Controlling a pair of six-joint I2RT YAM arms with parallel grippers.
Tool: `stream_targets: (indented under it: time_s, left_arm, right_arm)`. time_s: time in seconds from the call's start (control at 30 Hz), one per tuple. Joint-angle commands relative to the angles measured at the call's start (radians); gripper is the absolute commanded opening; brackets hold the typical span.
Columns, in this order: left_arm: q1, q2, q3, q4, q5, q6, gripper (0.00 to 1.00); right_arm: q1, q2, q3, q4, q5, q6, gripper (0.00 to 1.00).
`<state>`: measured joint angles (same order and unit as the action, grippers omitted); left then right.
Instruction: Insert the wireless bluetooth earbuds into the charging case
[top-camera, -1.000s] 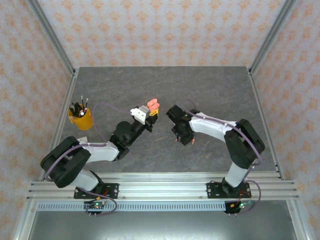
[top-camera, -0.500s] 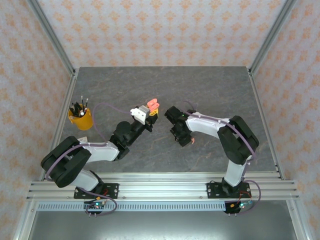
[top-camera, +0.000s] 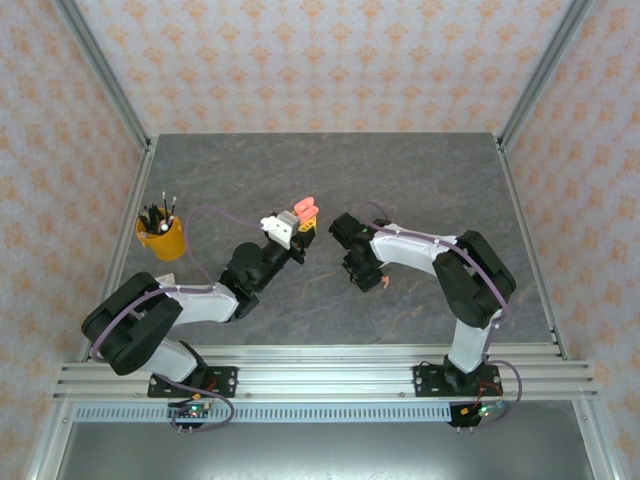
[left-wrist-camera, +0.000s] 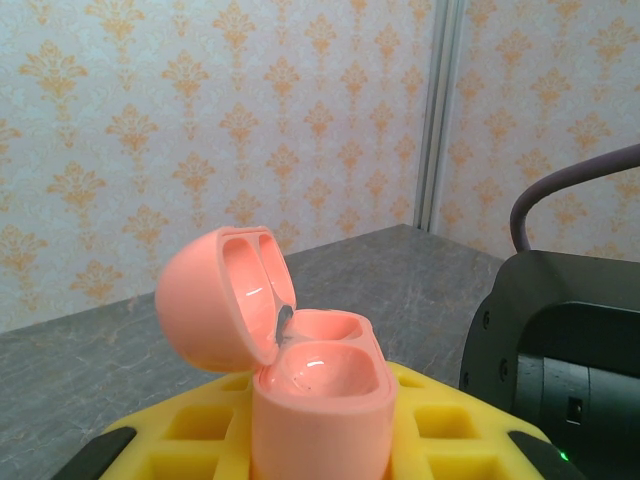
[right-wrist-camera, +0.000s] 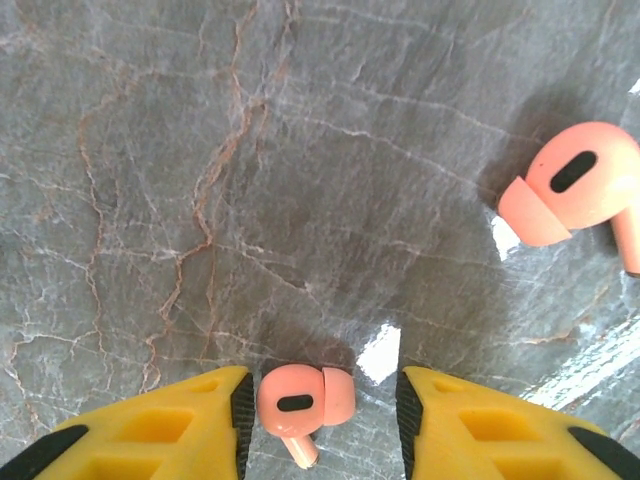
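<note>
Since a second ago the right arm has come down slightly and its jaws have narrowed. The right gripper (right-wrist-camera: 322, 405) straddles a small salmon-pink stemmed earbud (right-wrist-camera: 303, 398) on the grey veined tabletop (right-wrist-camera: 180, 150), jaws apart, not yet pinching. A second pink earbud (right-wrist-camera: 575, 190) lies well apart. The left gripper (top-camera: 303, 224) is clamped on the salmon-pink pebble-shaped charging case (left-wrist-camera: 320, 410), lid open. Judgement: centre first, then pinch the head and leave the stem free.

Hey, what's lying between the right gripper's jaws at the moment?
A salmon-pink earbud lies on the table between the right gripper's jaws, as the right wrist view shows.
</note>
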<state>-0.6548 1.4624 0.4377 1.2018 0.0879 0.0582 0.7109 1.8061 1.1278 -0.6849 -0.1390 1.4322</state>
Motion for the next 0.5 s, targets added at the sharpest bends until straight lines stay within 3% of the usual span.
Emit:
stream_targets:
  time_s: [0.0,0.47]
  left_arm:
    - [0.000,0.004,0.012,0.066,-0.028,0.006,0.00]
    - [0.003,-0.016,0.008,0.050,-0.036,0.005,0.00]
  right_arm:
    - [-0.008,0.024,0.033,-0.001,0.019,-0.002,0.41]
    - [-0.025,0.059,0.100,-0.083,0.007,-0.189,0.32]
